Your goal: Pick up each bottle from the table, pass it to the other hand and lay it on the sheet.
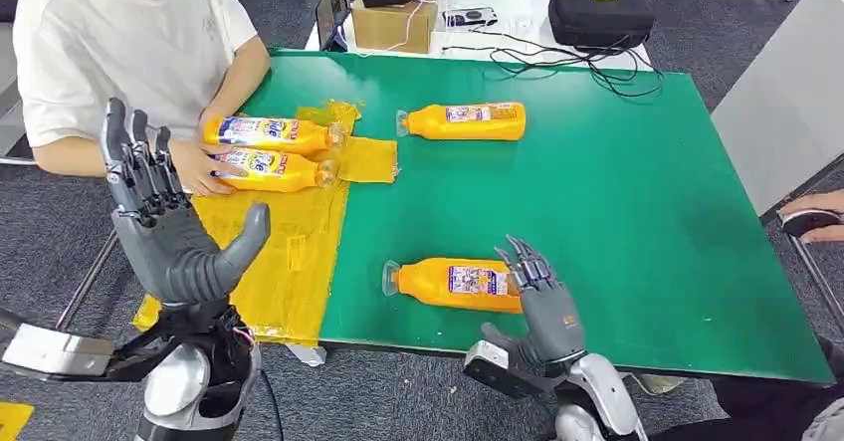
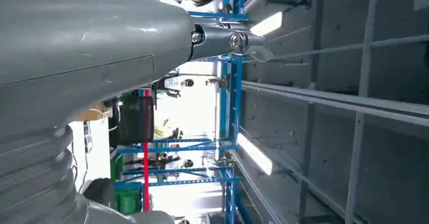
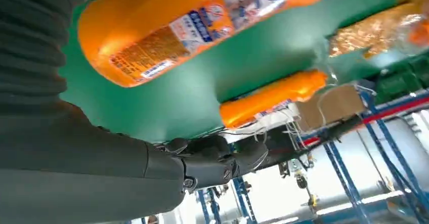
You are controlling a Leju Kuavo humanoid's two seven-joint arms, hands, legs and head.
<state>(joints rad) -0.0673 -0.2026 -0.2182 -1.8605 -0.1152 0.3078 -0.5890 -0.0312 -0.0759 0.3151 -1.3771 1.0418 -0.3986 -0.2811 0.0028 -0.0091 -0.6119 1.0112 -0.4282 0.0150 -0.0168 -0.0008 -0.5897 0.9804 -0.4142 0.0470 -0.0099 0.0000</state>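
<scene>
Four orange bottles lie on the green table (image 1: pixel 617 212). Two of them (image 1: pixel 267 132) (image 1: pixel 274 171) rest on the yellow sheet (image 1: pixel 284 252) at the left, under a person's hand (image 1: pixel 199 174). A third bottle (image 1: pixel 468 120) lies farther back on bare green. The nearest bottle (image 1: pixel 450 284) lies by the front edge, and my right hand (image 1: pixel 537 297) sits at its base end, fingers spread and holding nothing. The right wrist view shows that bottle (image 3: pixel 192 27) close beside the hand (image 3: pixel 212 161) and the far bottle (image 3: pixel 273 97). My left hand (image 1: pixel 164 222) is raised over the sheet's left side, open, its grey cover (image 2: pixel 101 47) seen against the ceiling.
A person in a white shirt (image 1: pixel 119 43) sits at the table's left corner. Behind the table are a cardboard box (image 1: pixel 393 25), a black case (image 1: pixel 600 13) and loose cables (image 1: pixel 557 63). Another person's hand (image 1: pixel 811 217) shows at the right edge.
</scene>
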